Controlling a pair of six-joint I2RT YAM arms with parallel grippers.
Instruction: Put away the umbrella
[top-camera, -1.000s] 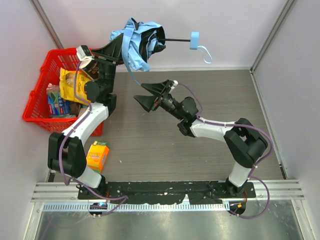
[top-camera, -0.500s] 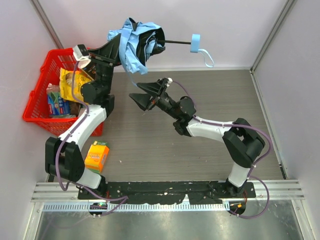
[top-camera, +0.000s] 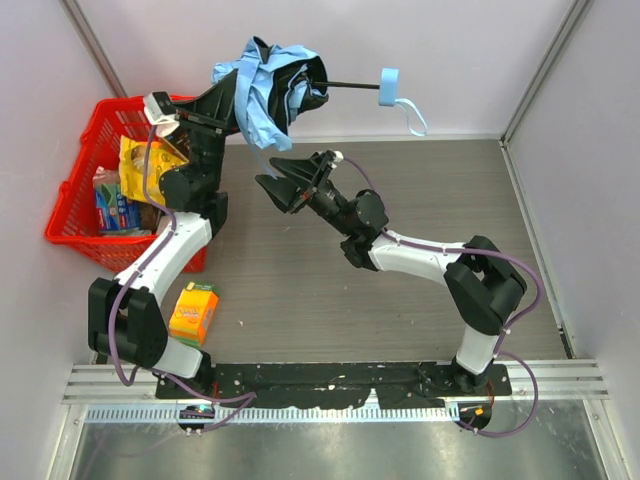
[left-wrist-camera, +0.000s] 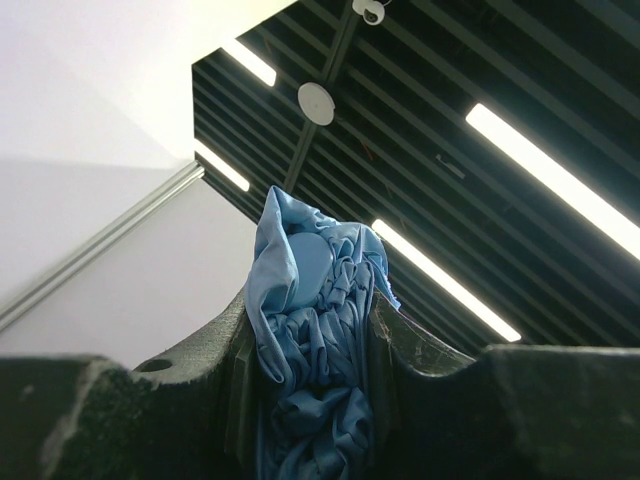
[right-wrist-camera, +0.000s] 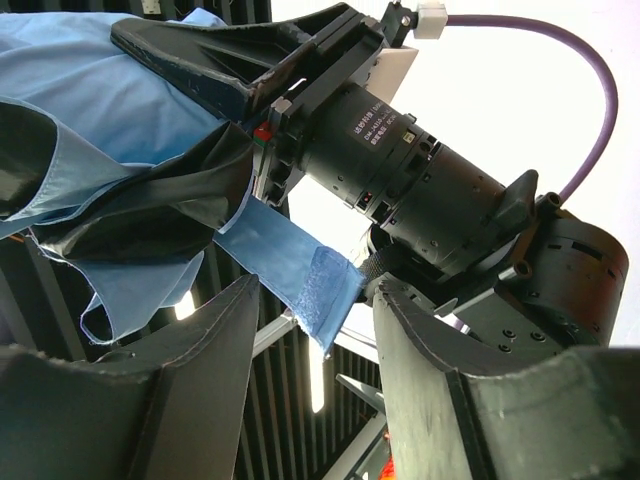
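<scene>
Right, the umbrella (top-camera: 272, 80) is well off the table (top-camera: 300, 290), pinched in the left gripper (top-camera: 230, 100). Its fingers are clamped on a bunch of the sky-blue cloth, and the left wrist view shows the folds squeezed between them and spilling out above. From that grip the black shaft (top-camera: 350, 84) runs out sideways, away from the arm, to the blue handle (top-camera: 389, 84), with the wrist loop (top-camera: 413, 115) dangling off its end. So the shaft looks extended, not pushed in, and the canopy is a loose crumple, not a wound roll.

Just below the left gripper sits the right gripper (top-camera: 277, 185), jaws apart, tips aimed up at the hanging cloth. On the right wrist view the closure strap (right-wrist-camera: 300, 268) droops into the gap between its fingers (right-wrist-camera: 215, 330), and they are not pressing on it, so nothing is caught yet.

The score, as I read it: lifted and presented, yes; strap within reach, yes. That puts it no further than the middle of the job. Left to do: seize that strap, wrap the cloth tight, fasten it, collapse the shaft and set the thing down. That could be in the red basket (top-camera: 72, 175) beside and below the left gripper, though I cannot tell that it is the intended place.
</scene>
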